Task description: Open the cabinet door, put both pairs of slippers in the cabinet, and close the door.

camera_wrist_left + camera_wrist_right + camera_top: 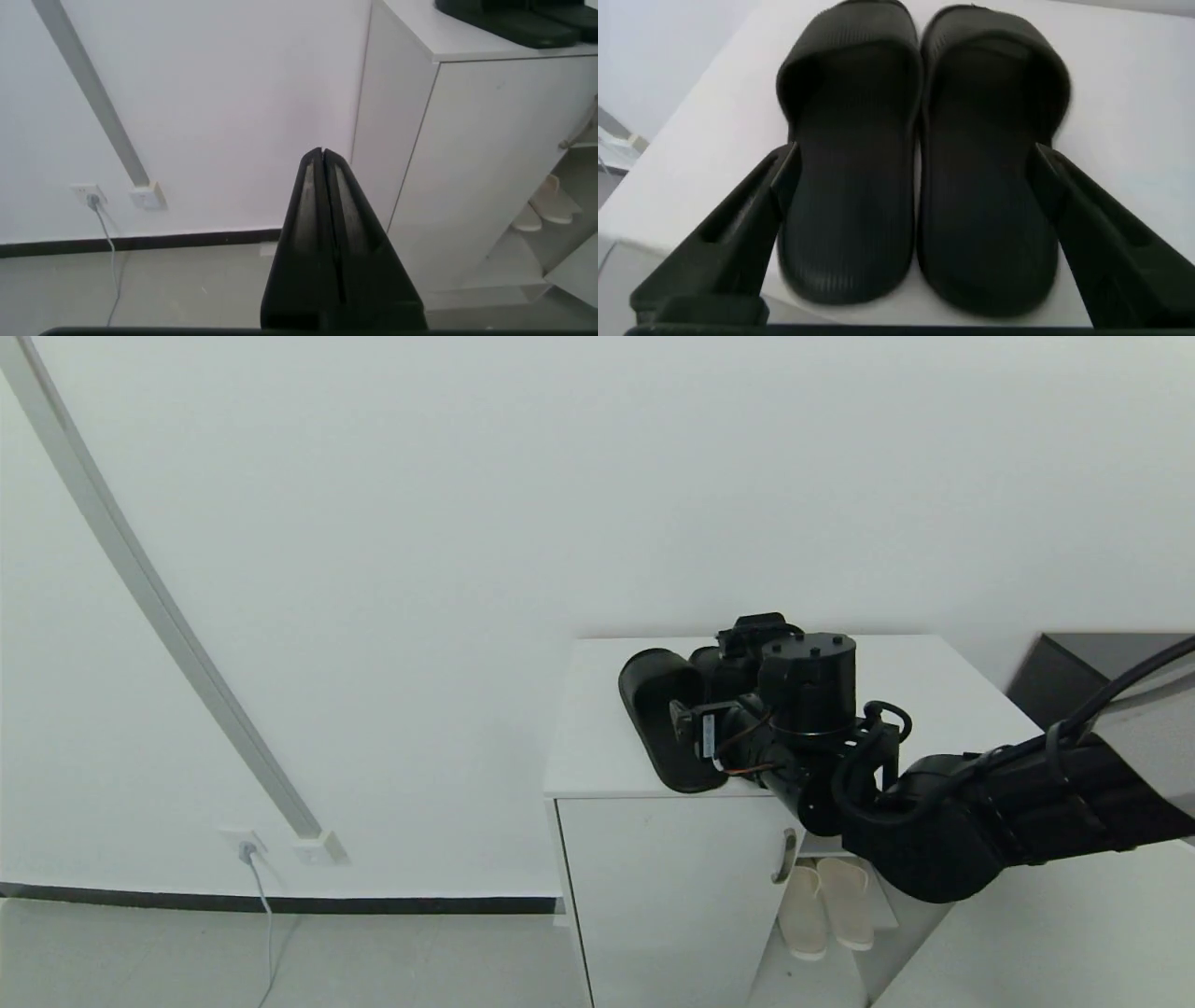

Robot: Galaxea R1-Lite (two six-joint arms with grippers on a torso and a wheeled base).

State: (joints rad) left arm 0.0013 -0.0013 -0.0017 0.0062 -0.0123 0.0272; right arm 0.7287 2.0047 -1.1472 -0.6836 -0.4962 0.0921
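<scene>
A pair of black slippers (915,177) lies side by side on top of the white cabinet (607,747), near its front edge. My right gripper (913,187) is open, with one finger (771,191) outside each slipper, so the pair sits between them. In the head view the right wrist (803,709) covers most of the pair; one black slipper (658,719) shows. A pair of white slippers (826,905) lies inside the cabinet's open right half. The left door (672,896) is closed. My left gripper (322,187) is shut and empty, low and to the cabinet's left.
The open right door (1046,933) swings out at the lower right. A dark box (1074,672) stands beside the cabinet at the right. A wall socket with a hanging cable (250,851) and a slanted grey conduit (159,607) are on the wall to the left.
</scene>
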